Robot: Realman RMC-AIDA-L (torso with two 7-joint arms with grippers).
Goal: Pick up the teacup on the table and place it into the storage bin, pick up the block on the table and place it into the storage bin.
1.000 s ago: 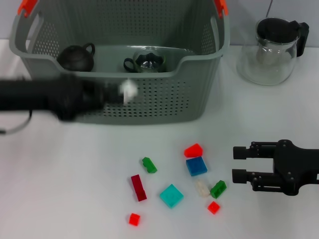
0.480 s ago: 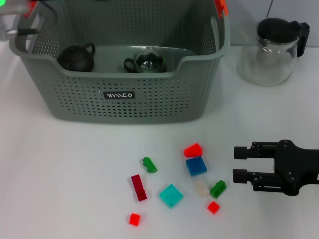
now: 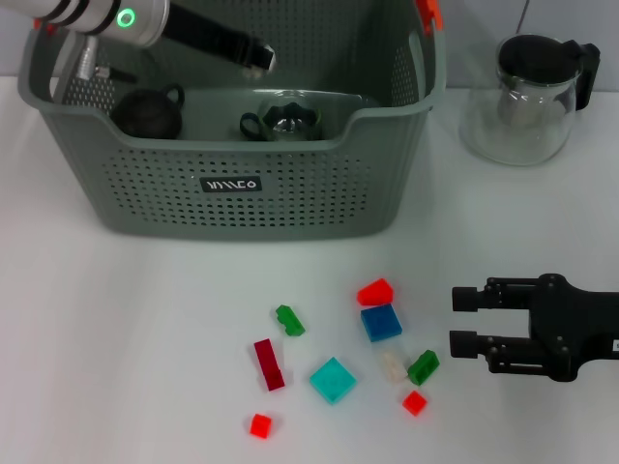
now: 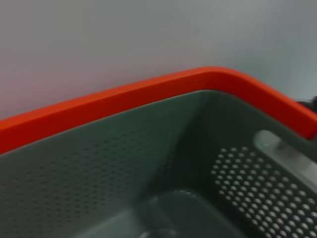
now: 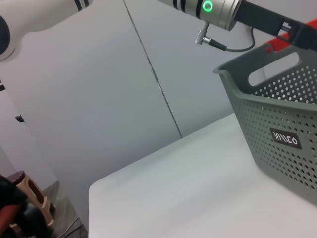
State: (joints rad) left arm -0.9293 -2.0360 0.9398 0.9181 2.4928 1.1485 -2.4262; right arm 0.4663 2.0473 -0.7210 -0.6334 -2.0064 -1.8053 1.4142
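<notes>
Now the left gripper (image 3: pixel 259 58), grip state indeterminate, has swung over the storage bin (image 3: pixel 290 198); right gripper (image 3: pixel 464 320) open, parked

One storage bin (image 3: pixel 387 184) is seen at the far left of the table. Two dark vessels are counted inside it: one teapot (image 3: pixel 147 112) to the left and one teacup (image 3: pixel 282 118) to its right. One glass pitcher (image 3: pixel 527 97) is seen at the far right.

Nine blocks are counted on the near table: three bright red (image 3: pixel 375 291) (image 3: pixel 415 402) (image 3: pixel 260 424), one dark red (image 3: pixel 269 364), two green (image 3: pixel 289 320) (image 3: pixel 423 366), one blue (image 3: pixel 381 322), one teal (image 3: pixel 333 380) and one clear (image 3: pixel 391 363).
</notes>
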